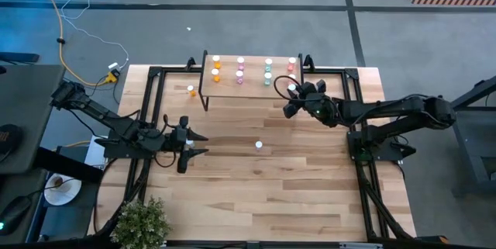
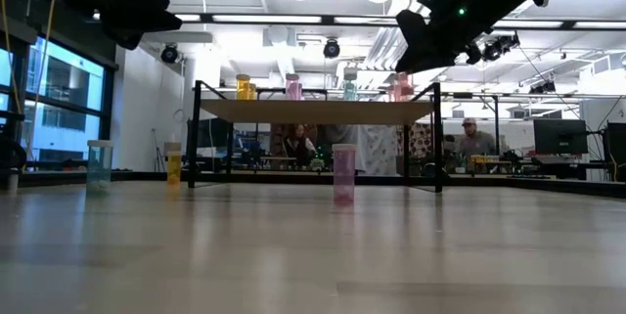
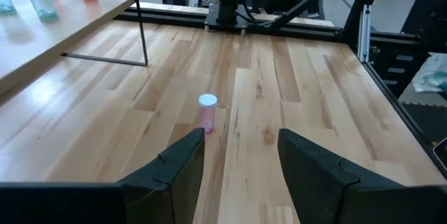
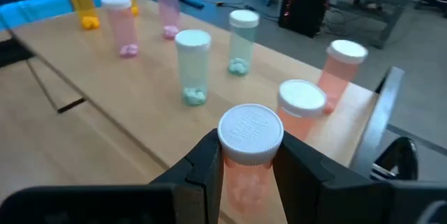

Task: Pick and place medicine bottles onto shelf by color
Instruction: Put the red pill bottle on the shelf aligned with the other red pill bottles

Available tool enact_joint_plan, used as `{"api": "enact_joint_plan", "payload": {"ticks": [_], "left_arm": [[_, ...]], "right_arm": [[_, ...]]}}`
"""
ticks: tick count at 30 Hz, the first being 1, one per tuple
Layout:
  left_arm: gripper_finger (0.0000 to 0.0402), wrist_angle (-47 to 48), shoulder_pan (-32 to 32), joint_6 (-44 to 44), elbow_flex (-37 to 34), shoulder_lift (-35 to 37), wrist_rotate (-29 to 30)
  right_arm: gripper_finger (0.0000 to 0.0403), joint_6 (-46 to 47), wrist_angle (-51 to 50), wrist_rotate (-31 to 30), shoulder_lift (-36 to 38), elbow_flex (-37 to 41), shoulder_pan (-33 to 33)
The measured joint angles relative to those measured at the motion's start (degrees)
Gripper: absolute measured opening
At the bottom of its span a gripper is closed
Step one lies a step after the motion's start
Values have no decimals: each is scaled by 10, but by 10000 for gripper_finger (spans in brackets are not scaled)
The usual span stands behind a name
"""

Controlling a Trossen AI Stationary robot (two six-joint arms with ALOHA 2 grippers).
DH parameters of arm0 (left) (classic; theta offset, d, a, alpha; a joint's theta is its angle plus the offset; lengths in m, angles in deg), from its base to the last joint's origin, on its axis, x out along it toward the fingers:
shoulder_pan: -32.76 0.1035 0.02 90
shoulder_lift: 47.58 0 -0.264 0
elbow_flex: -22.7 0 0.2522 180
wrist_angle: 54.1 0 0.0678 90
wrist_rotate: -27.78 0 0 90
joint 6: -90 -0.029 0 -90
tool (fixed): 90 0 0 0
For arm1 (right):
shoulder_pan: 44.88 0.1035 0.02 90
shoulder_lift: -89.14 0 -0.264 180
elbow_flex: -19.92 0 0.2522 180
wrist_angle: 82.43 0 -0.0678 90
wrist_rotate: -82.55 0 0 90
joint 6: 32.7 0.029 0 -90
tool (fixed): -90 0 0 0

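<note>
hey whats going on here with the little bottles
A two-arm robot is sorting small medicine bottles onto a low wooden shelf by colour. The right gripper holds a red bottle over the shelf's right end, beside two other red ones already standing there. Orange, pink and teal bottles stand in their own groups along the shelf. The left gripper is open above the table, pointing at a lone pink bottle on the tabletop. An orange bottle also waits beside the shelf.

No readable text, labels, brands or numbers appear on anything.
</note>
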Motion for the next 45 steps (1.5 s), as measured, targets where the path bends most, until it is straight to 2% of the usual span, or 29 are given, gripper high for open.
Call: {"api": "enact_joint_plan", "payload": {"ticks": [8, 16, 18, 22, 28, 36, 45], "left_arm": [[172, 0, 0, -9, 0, 0, 0], [172, 0, 0, -9, 0, 0, 0], [172, -1, 0, -16, 0, 0, 0], [172, -1, 0, -29, 0, 0, 0], [172, -1, 0, -34, 0, 0, 1], [172, -1, 0, -37, 0, 0, 0], [172, -1, 0, -39, 0, 0, 1]], "right_arm": [[97, 68, -4, -38, -15, 0, 27], [97, 108, 4, -180, -46, 0, 94], [97, 112, 5, -197, -53, 0, 97], [97, 124, 10, -197, -71, 0, 84], [97, 103, 77, -183, -100, 0, 61], [97, 79, 95, -177, -100, 0, 59], [97, 62, 40, -146, -100, -35, 38]]}}
